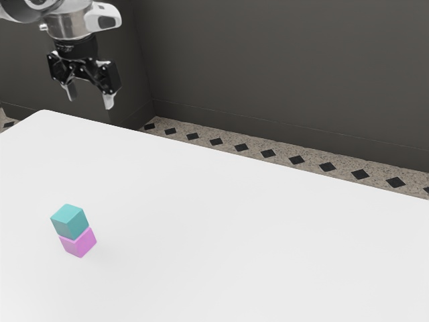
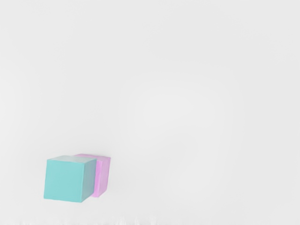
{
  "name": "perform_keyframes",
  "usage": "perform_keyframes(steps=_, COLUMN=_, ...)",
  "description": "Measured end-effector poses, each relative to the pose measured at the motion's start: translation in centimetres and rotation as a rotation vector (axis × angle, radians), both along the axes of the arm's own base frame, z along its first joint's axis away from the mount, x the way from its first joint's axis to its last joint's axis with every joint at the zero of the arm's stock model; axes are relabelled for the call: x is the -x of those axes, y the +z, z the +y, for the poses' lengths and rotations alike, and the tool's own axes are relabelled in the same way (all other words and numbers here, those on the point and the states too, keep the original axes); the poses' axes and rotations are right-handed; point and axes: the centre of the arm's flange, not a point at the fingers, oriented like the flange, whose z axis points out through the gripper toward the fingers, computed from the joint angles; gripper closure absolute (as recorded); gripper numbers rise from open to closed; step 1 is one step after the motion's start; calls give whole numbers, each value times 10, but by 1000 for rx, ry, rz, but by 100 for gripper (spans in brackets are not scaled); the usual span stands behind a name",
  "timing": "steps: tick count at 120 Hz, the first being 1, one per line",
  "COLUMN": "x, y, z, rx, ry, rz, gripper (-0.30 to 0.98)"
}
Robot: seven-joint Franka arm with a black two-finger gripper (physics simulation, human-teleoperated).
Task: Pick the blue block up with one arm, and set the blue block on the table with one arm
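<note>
Picking up comes first: the black two-finger gripper point(image 1: 90, 98) is empty and well apart from the turquoise-blue, cube-shaped block point(image 1: 70, 221)

The step in hand, as I judge it, is the approach to the grasp. In the exterior view the gripper hangs at about 10 o'clock from the picture's centre, its fingers point(image 1: 108, 101) spread apart with nothing between them. The blue block sits at about 8 o'clock from that same centre, stacked on a pinkish-violet, cube-shaped block point(image 1: 79, 243), which rests on the smooth white worktop point(image 1: 234, 235). From the gripper, the pair lies towards 6 o'clock in that view. In the wrist view the blue block point(image 2: 64, 180) overlaps part of the pink one point(image 2: 103, 176)

The next move probably calls for bringing the gripper over the stack, turning it to suit the blue block's sides, then lowering it until the fingers straddle the upper block alone. Going too deep could catch the pink one as well, and a sideways nudge could topple the pair. Once the grip is firm, a straight lift should part the two, and a bare patch of worktop, say towards 3 o'clock from the stack in the exterior view, would suit the setting down
</note>
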Motion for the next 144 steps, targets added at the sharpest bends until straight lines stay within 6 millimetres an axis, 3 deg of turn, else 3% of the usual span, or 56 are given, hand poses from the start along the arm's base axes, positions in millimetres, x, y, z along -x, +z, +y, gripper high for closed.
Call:
perform_keyframes(steps=17, x=1, y=-2, z=3, rx=4, ry=32, rz=-4, gripper=0)
perform_keyframes(steps=30, x=27, y=-2, z=36, rx=8, ry=108, rz=-29, gripper=0)
perform_keyframes(steps=40, x=41, y=-7, z=49, rx=11, ry=142, rz=-41, gripper=0)
perform_keyframes(steps=61, x=42, y=-116, z=83, rx=17, ry=233, rz=32, gripper=0)
perform_keyframes(steps=100, x=22, y=-217, z=129, rx=-50, ry=207, rz=-2, gripper=0)
perform_keyframes(steps=111, x=21, y=-238, z=137, rx=-52, ry=200, rz=-13, gripper=0)
perform_keyframes(steps=124, x=35, y=-257, z=141, rx=-45, ry=194, rz=-23, gripper=0)
perform_keyframes(steps=144, x=46, y=-265, z=154, rx=-42, ry=206, rz=-51, gripper=0)
